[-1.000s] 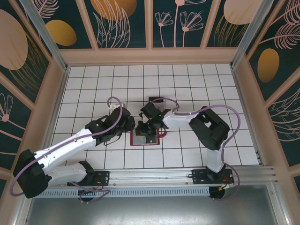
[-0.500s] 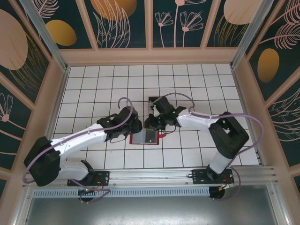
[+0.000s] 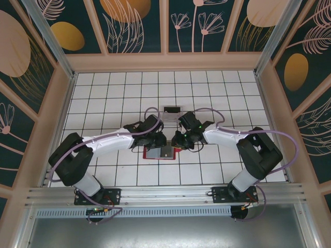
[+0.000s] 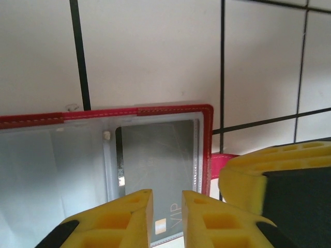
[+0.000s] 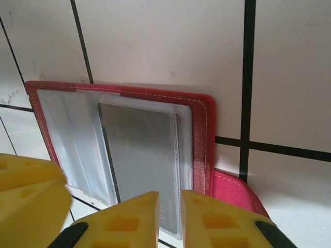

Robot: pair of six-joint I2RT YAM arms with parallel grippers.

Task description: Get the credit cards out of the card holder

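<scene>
One card holder [image 3: 161, 153] lies on white-tiled table [image 3: 103, 93] within floral walls [image 3: 134, 26].

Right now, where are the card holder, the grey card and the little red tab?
card holder [image 5: 204, 139], right wrist view, its red stitched edge.
grey card [image 4: 155, 160], left wrist view, middle of its face.
red tab [image 5: 235, 188], right wrist view, its flat top.

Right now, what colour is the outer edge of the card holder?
Red. The card holder shows best in the right wrist view.
</scene>
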